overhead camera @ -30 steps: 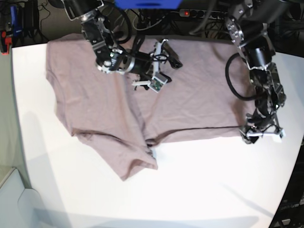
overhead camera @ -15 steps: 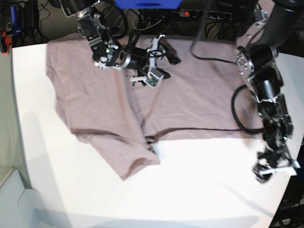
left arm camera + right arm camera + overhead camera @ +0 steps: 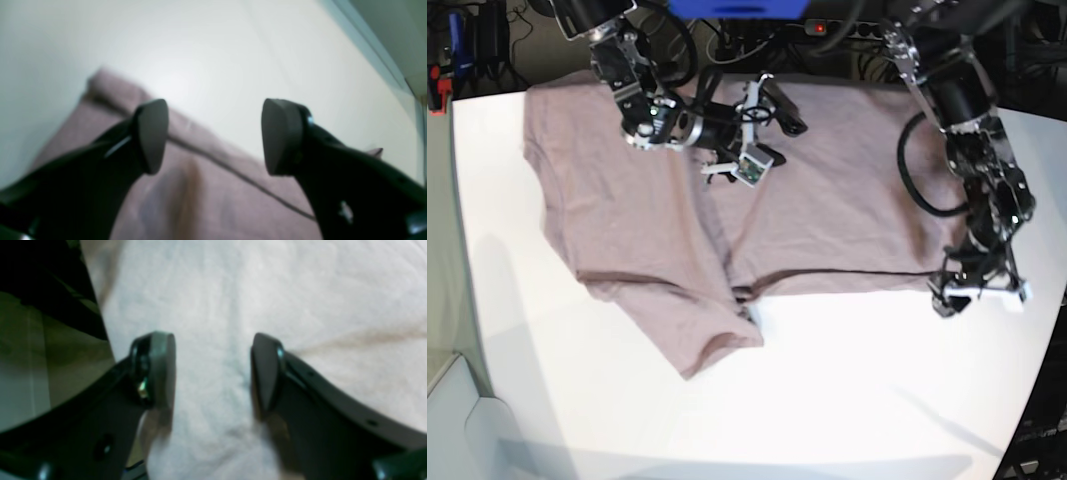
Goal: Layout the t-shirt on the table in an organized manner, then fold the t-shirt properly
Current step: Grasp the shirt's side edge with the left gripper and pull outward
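Cables (image 3: pixel 847 30) beyond table (image 3: pixel 847 400) (rear edge)

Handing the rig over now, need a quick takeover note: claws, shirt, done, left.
Left claw: open, empty, at the near right corner of the t-shirt, by its hem.
Right claw: open, empty, low over the upper middle of the shirt.
Shirt lies mostly spread on the table, far side. One flap on the near left juts out crooked, and a seam-like ridge runs up the middle.
Done: rough spread. Left: straighten that flap, smooth the ridge, then every fold.
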Robot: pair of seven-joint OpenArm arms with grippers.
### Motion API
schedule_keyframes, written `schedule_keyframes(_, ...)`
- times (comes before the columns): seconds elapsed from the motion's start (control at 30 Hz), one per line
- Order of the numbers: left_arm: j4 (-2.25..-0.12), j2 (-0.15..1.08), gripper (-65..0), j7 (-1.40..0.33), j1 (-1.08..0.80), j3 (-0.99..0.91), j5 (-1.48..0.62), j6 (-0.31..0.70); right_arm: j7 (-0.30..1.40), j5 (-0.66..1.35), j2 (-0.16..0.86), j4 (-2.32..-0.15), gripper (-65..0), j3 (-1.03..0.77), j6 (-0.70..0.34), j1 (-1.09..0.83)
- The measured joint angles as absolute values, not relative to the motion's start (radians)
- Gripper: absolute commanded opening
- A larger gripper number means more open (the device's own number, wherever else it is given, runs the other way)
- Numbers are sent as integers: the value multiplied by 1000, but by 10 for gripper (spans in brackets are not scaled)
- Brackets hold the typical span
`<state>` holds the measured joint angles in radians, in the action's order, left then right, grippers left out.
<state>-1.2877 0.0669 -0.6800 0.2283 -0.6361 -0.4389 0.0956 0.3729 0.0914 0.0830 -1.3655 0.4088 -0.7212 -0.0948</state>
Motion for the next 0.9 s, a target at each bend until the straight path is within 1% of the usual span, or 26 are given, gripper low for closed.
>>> schedule_keyframes(0.1,-1224,36,-223,-622,220,-698,-435,86,373,91,83,-1365,-319,409,-721,-94)
schedule_keyframes(0.2,-1147,36,-223,-599,228,-698,-440,87,373,91,83,-1365,-319,409,-721,-95)
schedule_keyframes(0.23,-1119,35,-223,-564,234,-698,-441,99,373,91,83,-1365,-319,409,-721,-94)
schedule_keyframes(0.4,-966,49,-223,-479,327,-694,-448,100,374,92,83,-1365,-319,409,-722,-94)
schedule_keyframes(0.6,-780,73,-223,-371,432,-696,-452,133,373,92,86,-1365,-319,411,-721,-94)
schedule_keyframes(0.67,-757,73,-223,-411,466,-696,-446,160,373,92,86,-1365,-319,411,-721,-95)
schedule_keyframes(0.77,-752,71,-223,-438,505,-696,-440,162,372,92,86,-1365,-319,411,-721,-95)
schedule_keyframes(0.9,-746,150,-223,-436,593,-701,-439,161,372,92,86,-1365,-319,411,-721,-95)
